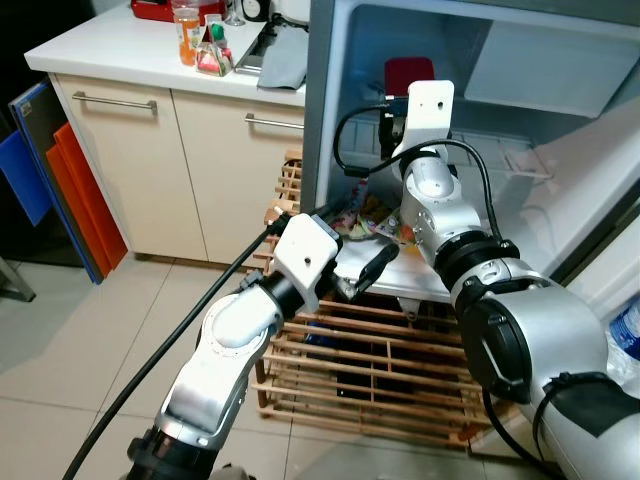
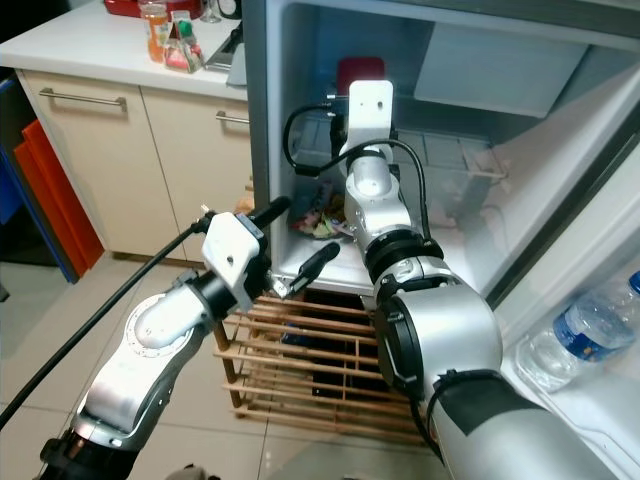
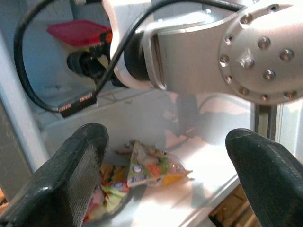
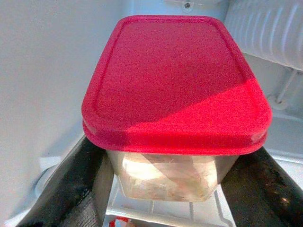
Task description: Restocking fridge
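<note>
My right arm reaches deep into the open fridge [image 1: 330, 120]. My right gripper [image 4: 168, 189] is shut on a clear container with a red lid [image 4: 175, 80], its black fingers [image 4: 71, 189] pressed against both sides; the red lid [image 1: 410, 72] shows just beyond the wrist. Colourful snack packets [image 3: 151, 168] lie on the white fridge shelf [image 3: 203, 184] below it, also seen as packets [image 1: 368, 215] under my right forearm. My left gripper [image 1: 350, 240] hovers at the front edge of that shelf, open and holding nothing, pointing at the packets.
A wooden slatted rack [image 1: 370, 370] stands on the floor under the fridge opening. A water bottle [image 2: 580, 335] sits in the fridge door at right. To the left are a cabinet counter [image 1: 120, 50] with bottles and orange and blue boards [image 1: 85, 200].
</note>
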